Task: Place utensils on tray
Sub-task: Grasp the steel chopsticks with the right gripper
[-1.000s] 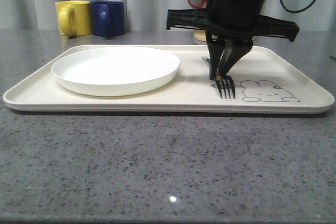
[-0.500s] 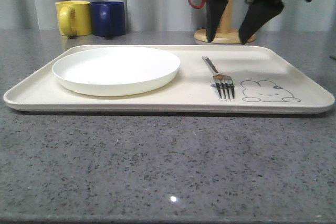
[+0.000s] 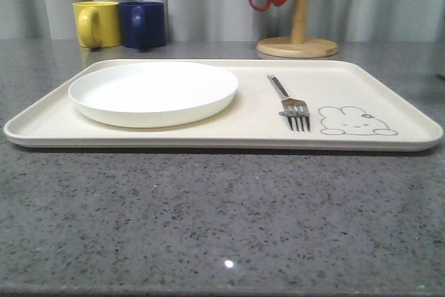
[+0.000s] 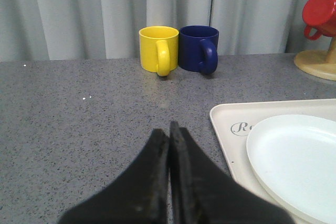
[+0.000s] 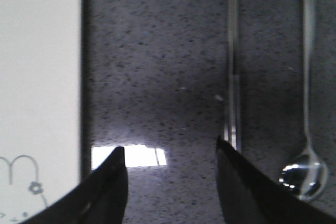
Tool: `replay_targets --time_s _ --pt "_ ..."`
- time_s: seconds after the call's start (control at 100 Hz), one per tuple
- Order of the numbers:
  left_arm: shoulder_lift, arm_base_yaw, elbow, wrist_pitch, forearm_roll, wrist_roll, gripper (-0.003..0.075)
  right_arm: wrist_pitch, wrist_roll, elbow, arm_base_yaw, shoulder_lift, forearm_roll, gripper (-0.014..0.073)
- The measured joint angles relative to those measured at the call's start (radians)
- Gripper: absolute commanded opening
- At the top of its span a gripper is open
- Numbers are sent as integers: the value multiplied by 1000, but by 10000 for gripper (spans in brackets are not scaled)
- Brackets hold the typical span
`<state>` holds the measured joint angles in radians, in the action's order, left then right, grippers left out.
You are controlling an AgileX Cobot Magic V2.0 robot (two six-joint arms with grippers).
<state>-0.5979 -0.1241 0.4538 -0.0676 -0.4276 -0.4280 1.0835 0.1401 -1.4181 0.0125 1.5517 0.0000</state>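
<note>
The left gripper (image 4: 169, 135) has its two dark fingers pressed flat together, holding nothing, while the right gripper (image 5: 170, 153) hangs pointing downward with its fingers spread wide apart and nothing between them
</note>
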Motion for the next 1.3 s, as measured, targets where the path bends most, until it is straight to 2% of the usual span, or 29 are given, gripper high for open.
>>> replay_targets --time_s 0.21,0.83,0.9,0.97,1.16,1.21,1.3 --pt "0 0 0 0 0 0 -18 20 -96 0 -116 41 26 395" --pt "0 0 0 0 0 0 -18 1 -140 0 -125 233 40 389" --pt "0 0 0 0 0 0 -18 1 -140 0 -125 235 40 353" --pt "0 0 0 0 0 0 -18 1 -140 0 -125 235 40 283" --pt "0 0 0 0 0 0 -18 3 -147 0 -125 237 40 33" --pt "0 0 0 0 0 0 -18 5 -147 -2 -125 237 40 -1" --pt "0 0 0 0 0 0 -18 5 -147 -2 -125 237 42 -4"
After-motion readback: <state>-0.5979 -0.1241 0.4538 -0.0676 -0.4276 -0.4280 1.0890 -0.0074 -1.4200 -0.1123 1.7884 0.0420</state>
